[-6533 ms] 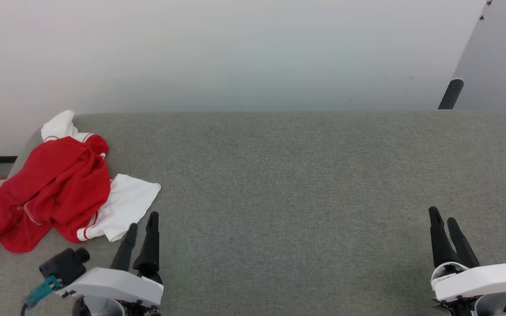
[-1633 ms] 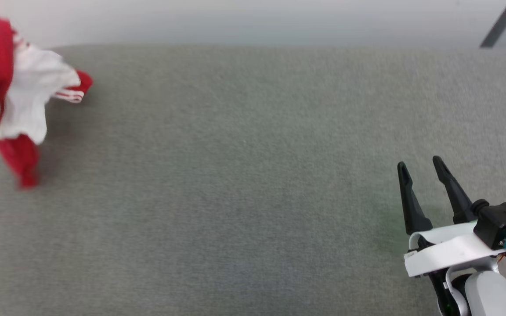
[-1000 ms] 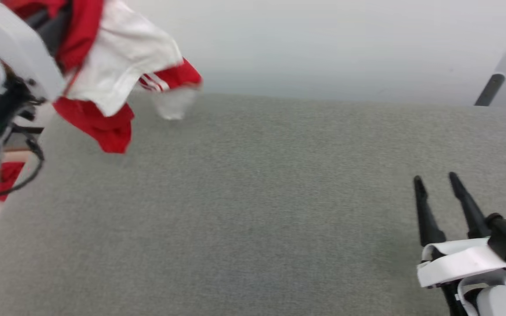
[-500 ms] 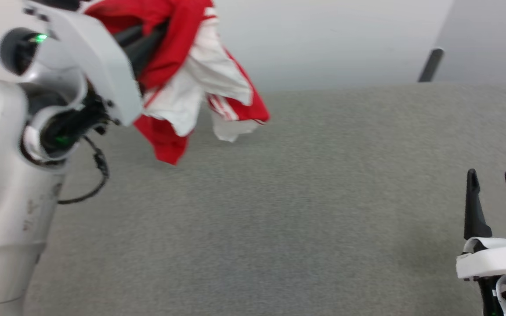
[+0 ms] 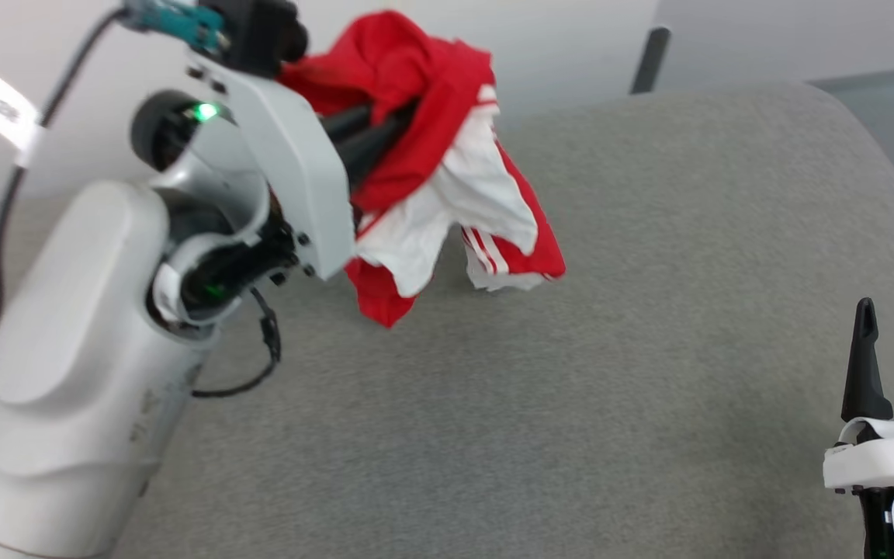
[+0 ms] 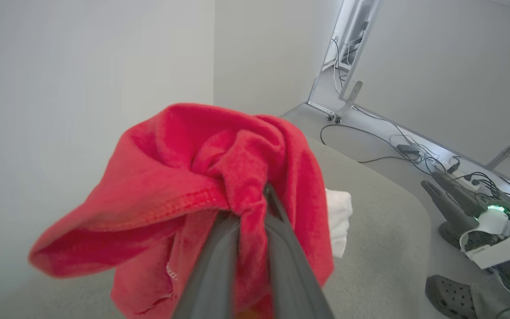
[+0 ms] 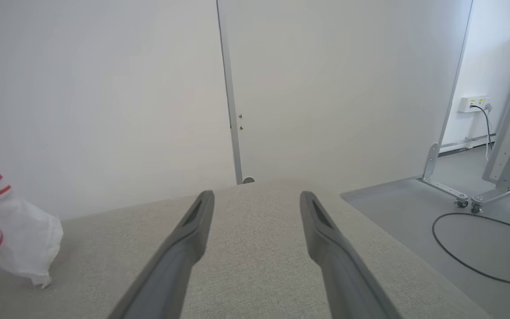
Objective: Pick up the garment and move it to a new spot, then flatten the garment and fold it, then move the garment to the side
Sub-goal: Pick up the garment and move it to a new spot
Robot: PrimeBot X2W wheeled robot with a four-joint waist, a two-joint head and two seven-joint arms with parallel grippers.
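The left jaws are pinching a bunched fold of the garment [image 5: 416, 70]. Their two dark fingers [image 6: 210, 274] sit nearly together with red cloth wedged between them. The right jaws stand spread and empty, low over the near right part of the desk [image 5: 649, 349].

**Step in hand (judged):** carrying the garment to its new spot.
- Lower it over the open middle of the desk, well inside the rounded edge.
- Let the hanging folds land first, then draw the arm sideways so the cloth lays out rather than heaping.
- Release only once most of the cloth is supported.
- Keep the right jaws clear until then.

**Components**
- Desk: broad and flat, covered in grey felt-like fabric, with a rounded far right corner.
- Left arm [image 5: 82, 349]: smooth pale shell, raised over the left part of the desk.
- Garment: hangs crumpled from the left jaws above the far left-centre of the desk. Whether its lowest folds touch the cover cannot be told. It is soft, limp red jersey that drapes in deep folds.
- Sleeve [image 5: 455, 210]: white, hanging below the red body.
- Cuff stripes [image 5: 486, 252]: thin, red and white.
- Hem stitching [image 6: 179, 201]: a fine raised line along the red edge.
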